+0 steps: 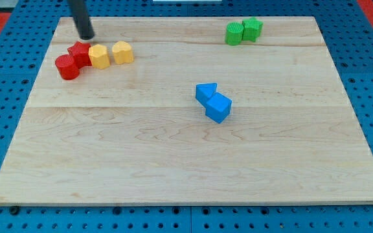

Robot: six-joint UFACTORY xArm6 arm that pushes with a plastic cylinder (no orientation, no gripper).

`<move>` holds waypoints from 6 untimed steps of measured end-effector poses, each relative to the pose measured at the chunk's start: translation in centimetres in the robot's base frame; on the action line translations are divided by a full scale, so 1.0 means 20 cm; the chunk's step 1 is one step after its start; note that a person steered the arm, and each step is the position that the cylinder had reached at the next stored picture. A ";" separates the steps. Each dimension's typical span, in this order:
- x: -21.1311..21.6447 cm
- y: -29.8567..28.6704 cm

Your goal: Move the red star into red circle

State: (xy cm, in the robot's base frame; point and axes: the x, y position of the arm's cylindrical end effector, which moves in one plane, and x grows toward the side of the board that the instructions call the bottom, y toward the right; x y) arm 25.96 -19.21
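Observation:
The red star [79,51] lies near the view's top left of the wooden board [186,162]. The red circle [67,67] sits just below and left of it, touching it. My tip [87,36] stands just above the red star, close to its upper right edge. A yellow block [98,57] touches the star's right side, and a second yellow block [122,52] lies just right of that one.
Two green blocks [243,30] sit together near the view's top right. Two blue blocks [213,102] sit together right of the board's middle. A blue pegboard [5,129] surrounds the board.

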 end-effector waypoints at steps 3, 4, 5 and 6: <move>0.18 -0.11; 0.22 -0.16; 0.22 -0.30; 0.29 -0.33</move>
